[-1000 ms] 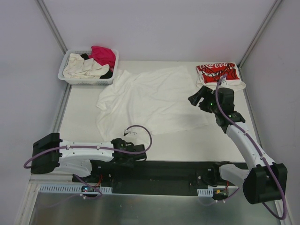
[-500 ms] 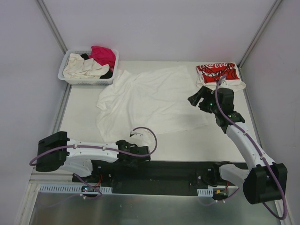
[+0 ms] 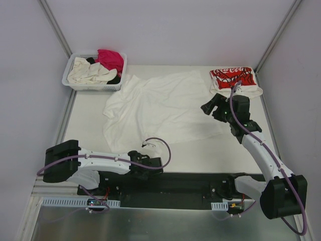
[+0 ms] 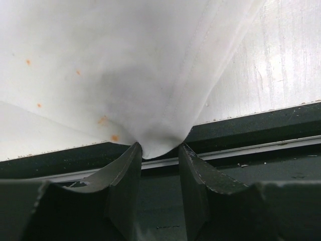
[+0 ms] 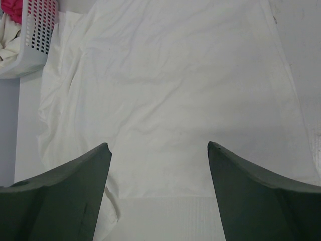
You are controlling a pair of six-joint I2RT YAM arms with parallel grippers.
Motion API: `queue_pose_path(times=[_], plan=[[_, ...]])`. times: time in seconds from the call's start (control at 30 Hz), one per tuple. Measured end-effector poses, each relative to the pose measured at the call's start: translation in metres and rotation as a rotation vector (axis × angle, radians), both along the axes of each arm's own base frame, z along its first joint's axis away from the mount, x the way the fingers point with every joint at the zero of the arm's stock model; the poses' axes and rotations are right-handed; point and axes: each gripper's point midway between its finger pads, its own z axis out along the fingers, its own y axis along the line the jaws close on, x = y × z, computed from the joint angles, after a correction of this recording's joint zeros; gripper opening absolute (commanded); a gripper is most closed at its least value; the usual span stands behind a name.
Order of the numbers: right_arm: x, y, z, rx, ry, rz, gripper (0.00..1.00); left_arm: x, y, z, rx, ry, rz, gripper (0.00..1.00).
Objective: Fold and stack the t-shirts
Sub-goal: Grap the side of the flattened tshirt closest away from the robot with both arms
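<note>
Dipping into the left gripper, jaws half-closed, white t-shirt hem; grip unclear; right gripper gapes above it.

White table w/ big white t-shirt spread mid, red-print shirt far R corner, basket far L corner.

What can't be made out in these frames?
Left wrist view: a corner of the white shirt sits in the left gripper; clamped or not is unclear, and the close framing cuts off the rest.
Top view: the clothes in the basket pile over each other, so they cannot be counted.
Top view: the right arm and its cable cover the printed shirt's near edge.
</note>
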Motion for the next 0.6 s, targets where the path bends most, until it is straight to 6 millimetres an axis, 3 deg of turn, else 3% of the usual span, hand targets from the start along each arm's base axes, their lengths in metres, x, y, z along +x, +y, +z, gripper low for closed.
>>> queue_pose_path(times=[0.23,0.6], plan=[[0.000,0.000,0.000,0.000,0.000,0.001,0.81,0.003,-0.004,0.000,0.011,-0.010,-0.009,0.27],[0.000,0.000,0.000,-0.002,-0.001,0.002,0.81,0.011,-0.009,0.002,0.030,-0.047,-0.028,0.30]])
